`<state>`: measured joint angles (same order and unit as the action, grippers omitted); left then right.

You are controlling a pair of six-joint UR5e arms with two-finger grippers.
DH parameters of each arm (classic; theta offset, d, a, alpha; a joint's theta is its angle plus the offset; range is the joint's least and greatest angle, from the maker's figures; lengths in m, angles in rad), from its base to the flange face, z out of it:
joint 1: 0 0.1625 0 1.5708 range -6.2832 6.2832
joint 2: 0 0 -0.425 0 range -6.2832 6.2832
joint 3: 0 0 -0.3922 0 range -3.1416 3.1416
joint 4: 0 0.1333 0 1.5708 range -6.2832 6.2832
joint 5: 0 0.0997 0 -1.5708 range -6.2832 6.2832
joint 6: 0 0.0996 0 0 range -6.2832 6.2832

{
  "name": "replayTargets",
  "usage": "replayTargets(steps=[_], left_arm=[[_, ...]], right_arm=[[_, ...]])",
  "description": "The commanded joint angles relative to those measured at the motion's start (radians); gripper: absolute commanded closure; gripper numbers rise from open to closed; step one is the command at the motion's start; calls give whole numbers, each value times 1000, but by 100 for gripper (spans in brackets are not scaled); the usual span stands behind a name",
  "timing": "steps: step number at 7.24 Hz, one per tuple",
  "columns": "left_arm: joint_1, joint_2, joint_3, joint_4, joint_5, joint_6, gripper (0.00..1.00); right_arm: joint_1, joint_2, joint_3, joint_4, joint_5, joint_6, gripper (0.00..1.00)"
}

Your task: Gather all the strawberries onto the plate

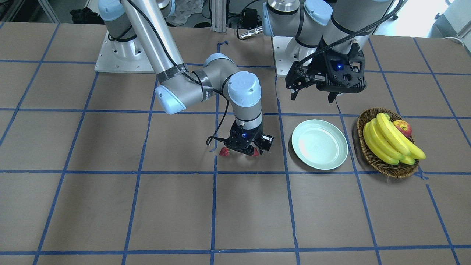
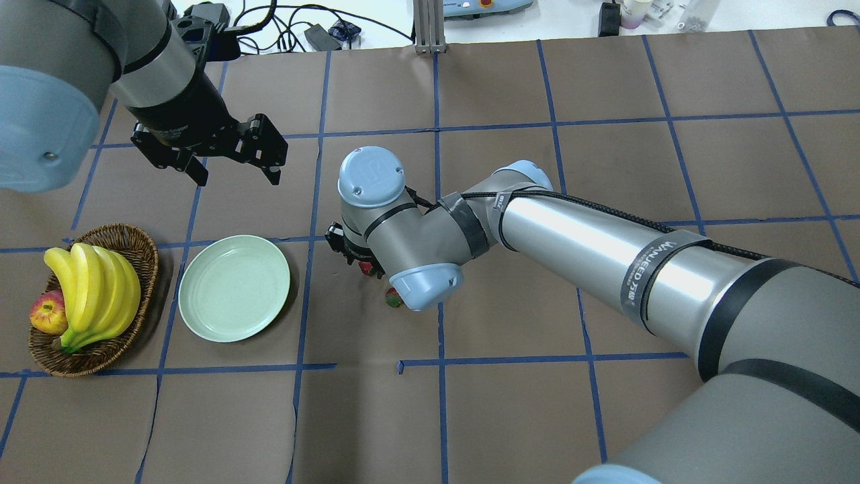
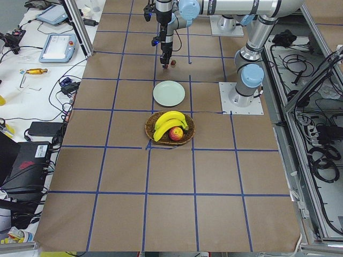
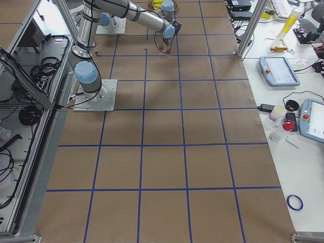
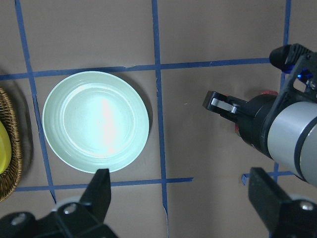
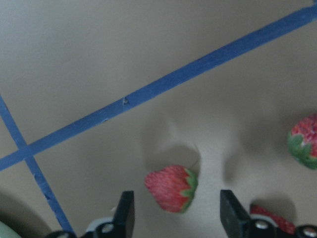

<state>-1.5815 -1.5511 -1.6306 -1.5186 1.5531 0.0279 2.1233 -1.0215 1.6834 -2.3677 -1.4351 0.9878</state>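
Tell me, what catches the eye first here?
A big silver arm bends low mid-table, its open right claw straddling a strawberry, with two more strawberries nearby. Beside them sits an empty mint plate, then a basket of bananas.

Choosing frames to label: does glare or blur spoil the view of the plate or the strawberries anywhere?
Left wrist view: a white glare streak across the plate, rim crisp. Right wrist view: soft focus throughout, the strawberries fuzzy yet recognisable, the fingers blurred. Front-facing view: sharp, faint sheen on the plate.
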Motion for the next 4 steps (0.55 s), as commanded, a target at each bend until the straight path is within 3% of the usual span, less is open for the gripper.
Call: replayTargets(steps=[1, 4], left_arm=[[0, 0, 3, 0, 1, 1, 0], [0, 0, 5, 0, 2, 1, 0]], right_arm=[[-70, -136, 8, 219, -13, -253, 0], [-378, -424, 24, 596, -22, -634, 0]])
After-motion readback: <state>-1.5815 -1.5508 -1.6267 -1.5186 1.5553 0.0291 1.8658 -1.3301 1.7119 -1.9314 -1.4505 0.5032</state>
